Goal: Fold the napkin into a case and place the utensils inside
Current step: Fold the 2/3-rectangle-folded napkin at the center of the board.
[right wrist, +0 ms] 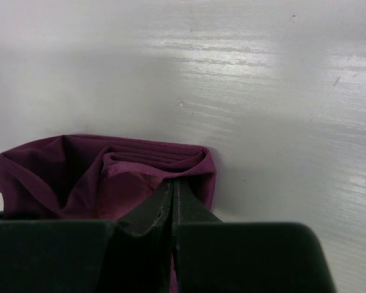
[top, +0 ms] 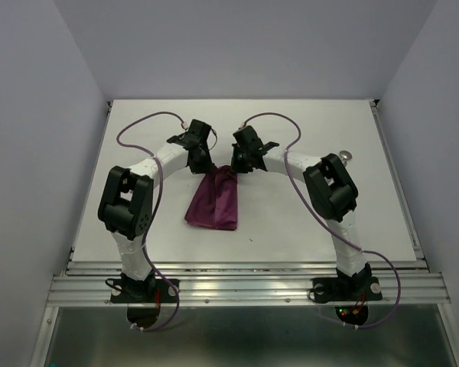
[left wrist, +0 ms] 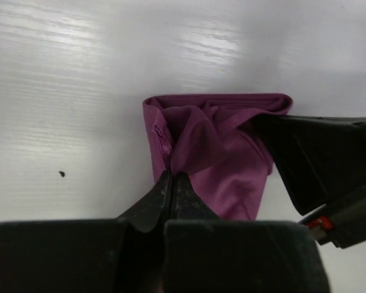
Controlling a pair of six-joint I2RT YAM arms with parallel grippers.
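The left claw is clenching its black fingertips on one corner of the napkin, and the plum cloth is rising in a gathered ridge straight into the pinch. Just beside it, the right claw is gripping the neighbouring corner the same way, jaws pressed together with the cloth's edge caught between them. The two claws are nearly meeting over that one end of the cloth.

Seen from the left wrist, the napkin is spreading out ahead of the left claw as a folded bundle. Its far edge is lying in stacked layers, and the right claw's dark body is crossing its right side. From the right wrist, the cloth is lying ahead and to the left of the right claw. There it is opening into a shallow hollow in which only further folds of cloth are showing.

Below the claws, the rest of the napkin is trailing back toward the arm bases as a narrow, slightly flaring strip on the white desk. Both arms are arching inward from their bases, elbows raised and wrists turned toward each other. Well out beyond the right claw, past that arm's elbow, the round end of a silver utensil is showing on the desk.
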